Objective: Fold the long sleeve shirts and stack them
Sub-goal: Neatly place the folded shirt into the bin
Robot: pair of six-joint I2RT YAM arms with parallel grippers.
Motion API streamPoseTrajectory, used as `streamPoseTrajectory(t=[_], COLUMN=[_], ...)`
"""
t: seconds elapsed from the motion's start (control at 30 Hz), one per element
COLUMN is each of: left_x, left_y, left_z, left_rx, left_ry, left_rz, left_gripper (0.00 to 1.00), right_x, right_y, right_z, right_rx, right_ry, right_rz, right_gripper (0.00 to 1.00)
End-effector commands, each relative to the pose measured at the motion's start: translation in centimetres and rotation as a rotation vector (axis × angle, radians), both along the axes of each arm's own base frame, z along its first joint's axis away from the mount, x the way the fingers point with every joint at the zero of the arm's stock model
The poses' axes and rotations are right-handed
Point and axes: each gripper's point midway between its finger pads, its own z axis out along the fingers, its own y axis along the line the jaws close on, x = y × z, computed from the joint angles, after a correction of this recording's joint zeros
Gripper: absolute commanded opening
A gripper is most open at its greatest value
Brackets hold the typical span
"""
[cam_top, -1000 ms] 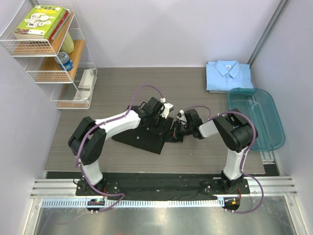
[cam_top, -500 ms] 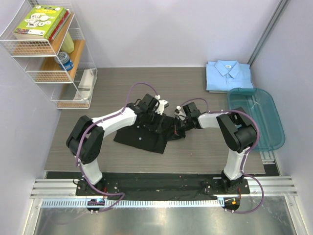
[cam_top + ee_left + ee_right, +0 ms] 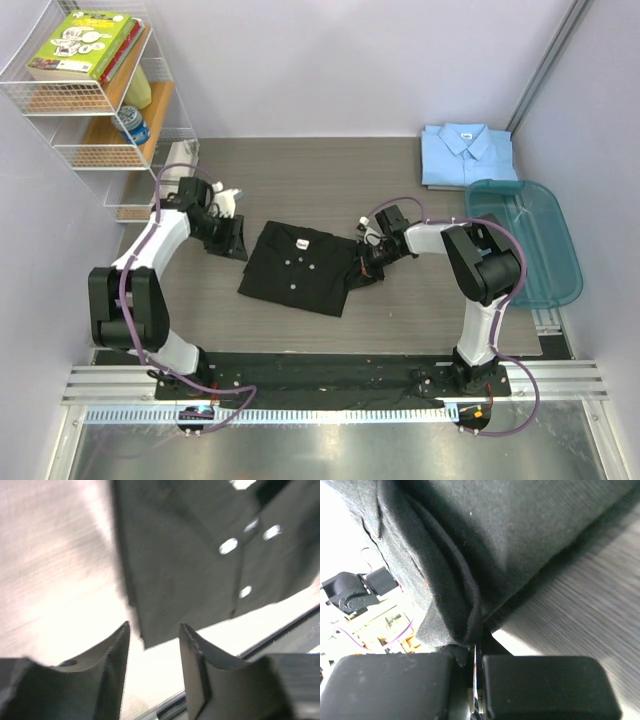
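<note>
The black long sleeve shirt (image 3: 298,265) lies folded, collar up, at the middle of the table; its pale buttons show in the left wrist view on the black cloth (image 3: 190,555). My left gripper (image 3: 233,238) stands open just left of it, and nothing sits between its fingers (image 3: 116,665). My right gripper (image 3: 366,252) is shut on the shirt's right edge, with a fold of black cloth (image 3: 495,540) pinched at the jaws (image 3: 475,647). The light blue long sleeve shirt (image 3: 467,153) lies folded at the back right.
A teal plastic tub (image 3: 528,242) sits at the right edge, just in front of the blue shirt. A white wire shelf (image 3: 105,120) with books and small items stands at the back left, close to my left arm.
My left gripper opened, let go of the black shirt and swung left, off the cloth. The shirt now lies flatter and squarer. My right gripper stayed shut on its right edge.
</note>
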Motion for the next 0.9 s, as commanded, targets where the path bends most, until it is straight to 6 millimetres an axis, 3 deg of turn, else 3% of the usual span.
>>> streamPoseTrajectory(t=[0.0, 0.2, 0.43, 0.87], left_x=[-2.9, -3.3, -6.5, -5.2], left_y=[1.1, 0.5, 1.3, 0.7], left_z=[-2.0, -3.1, -4.5, -7.1], left_rx=[-0.036, -0.079, -0.050, -0.102], left_ry=[0.144, 0.206, 0.373, 0.455], left_rz=[-0.053, -0.084, -0.209, -0.206], left_gripper=[0.40, 0.34, 0.43, 0.48], right_x=[0.1, 0.1, 0.0, -0.3], right_y=[-0.2, -0.2, -0.2, -0.2], right_z=[0.8, 0.7, 0.7, 0.4], right_rx=[0.017, 0.019, 0.019, 0.030], right_ry=[-0.009, 0.000, 0.005, 0.034], right_rz=[0.043, 0.047, 0.053, 0.060], right_gripper=[0.01, 0.01, 0.01, 0.01])
